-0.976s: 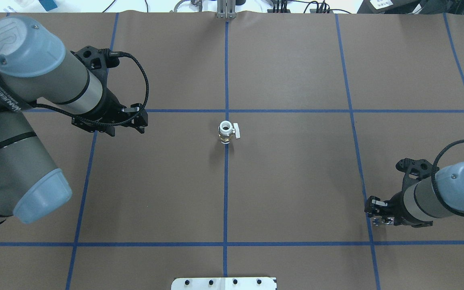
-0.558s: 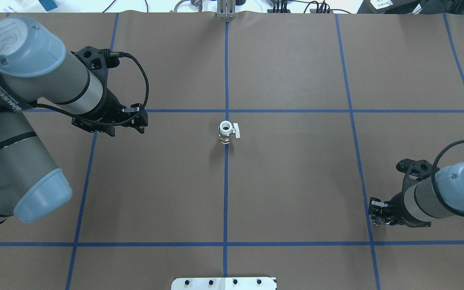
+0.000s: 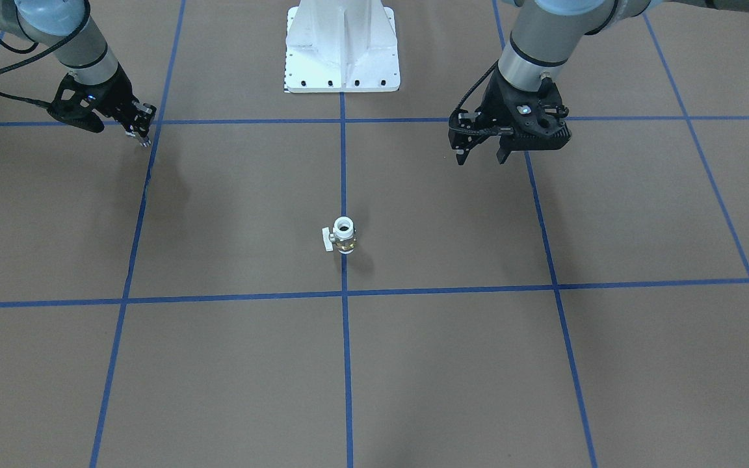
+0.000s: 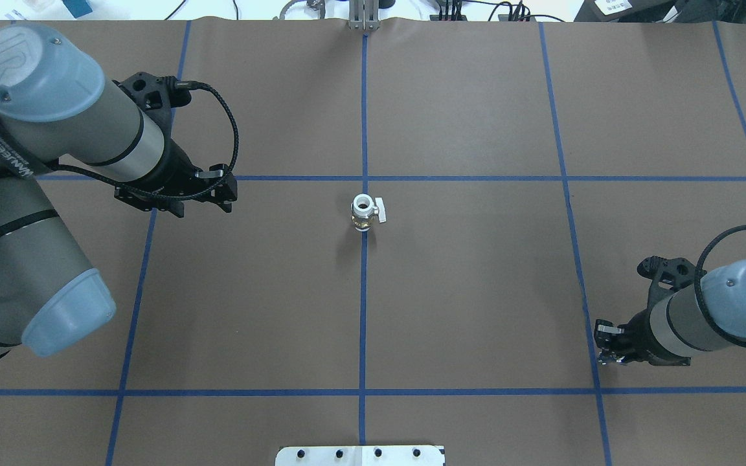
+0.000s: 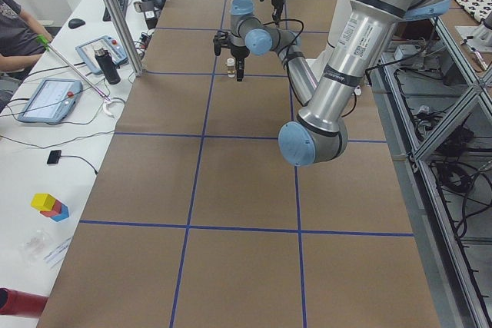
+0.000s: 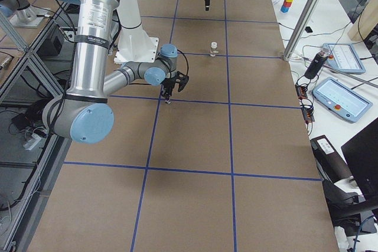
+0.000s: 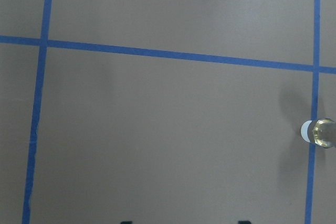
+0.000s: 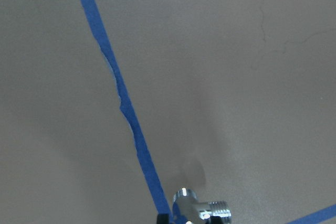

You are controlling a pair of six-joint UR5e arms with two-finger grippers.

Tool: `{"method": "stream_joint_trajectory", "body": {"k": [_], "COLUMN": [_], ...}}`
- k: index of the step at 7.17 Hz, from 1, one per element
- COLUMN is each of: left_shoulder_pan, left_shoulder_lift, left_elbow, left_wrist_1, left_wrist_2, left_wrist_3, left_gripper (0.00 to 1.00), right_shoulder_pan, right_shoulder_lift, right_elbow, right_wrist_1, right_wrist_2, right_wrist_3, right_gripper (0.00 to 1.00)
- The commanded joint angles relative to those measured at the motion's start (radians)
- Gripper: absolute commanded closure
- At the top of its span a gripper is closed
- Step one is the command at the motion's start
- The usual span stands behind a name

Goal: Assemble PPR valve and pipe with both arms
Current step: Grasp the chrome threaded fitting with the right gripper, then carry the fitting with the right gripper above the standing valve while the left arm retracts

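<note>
The right gripper (image 4: 605,348) is clamped on the pipe (image 8: 202,211) (seen at the wrist view's edge); the left gripper (image 3: 480,158) is spread. Overhead, the PPR valve (image 4: 364,213) is stood upright, well apart, at the left one's three o'clock.

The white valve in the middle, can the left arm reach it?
Probably yes. The valve stands alone on the table, the left gripper hovers open nearby, and nothing lies between them.

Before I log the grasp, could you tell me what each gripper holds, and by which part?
The right gripper holds the pipe; the gripped part is hidden. The left gripper is open and empty.
</note>
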Motion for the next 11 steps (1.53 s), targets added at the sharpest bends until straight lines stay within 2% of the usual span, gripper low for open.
{"method": "stream_joint_trajectory", "body": {"k": [1,2,3,4,5,6,7,9,10,11], "left_shoulder_pan": [-0.012,-0.027,-0.040,-0.059,-0.081,-0.107,-0.159,-0.289,-0.346,-0.353], "left_shoulder_lift": [0.000,0.001,0.006,0.004,0.015,0.053,0.104,0.232,0.286,0.308], "left_elbow": [0.000,-0.003,-0.005,-0.008,-0.009,-0.014,-0.012,-0.011,-0.005,0.000], "left_wrist_1": [-0.001,-0.001,0.013,0.047,0.049,0.047,0.046,0.039,0.036,0.033], "left_wrist_2": [0.000,-0.002,-0.003,-0.003,-0.003,-0.009,-0.058,-0.129,-0.131,-0.137], "left_wrist_3": [0.001,0.019,0.073,0.119,0.150,0.206,0.306,0.569,0.686,0.716], "left_gripper": [0.26,0.26,0.25,0.16,0.01,0.01,0.01,0.01,0.01,0.01], "right_shoulder_pan": [0.043,0.084,0.116,0.138,0.158,0.172,0.173,0.173,0.172,0.172], "right_shoulder_lift": [0.014,0.028,0.087,0.175,0.317,0.479,0.598,0.741,0.842,0.947], "right_elbow": [0.012,0.015,0.004,0.000,-0.031,-0.080,-0.124,-0.206,-0.291,-0.388], "right_wrist_1": [-0.002,-0.006,-0.032,-0.128,-0.252,-0.372,-0.427,-0.423,-0.420,-0.420], "right_wrist_2": [0.031,0.078,0.098,0.100,0.100,0.099,0.097,0.090,0.086,0.088], "right_wrist_3": [-0.001,-0.003,-0.004,-0.013,-0.017,-0.017,-0.017,-0.004,0.002,0.002], "right_gripper": [1.00,1.00,1.00,1.00,1.00,1.00,1.00,1.00,1.00,1.00]}}
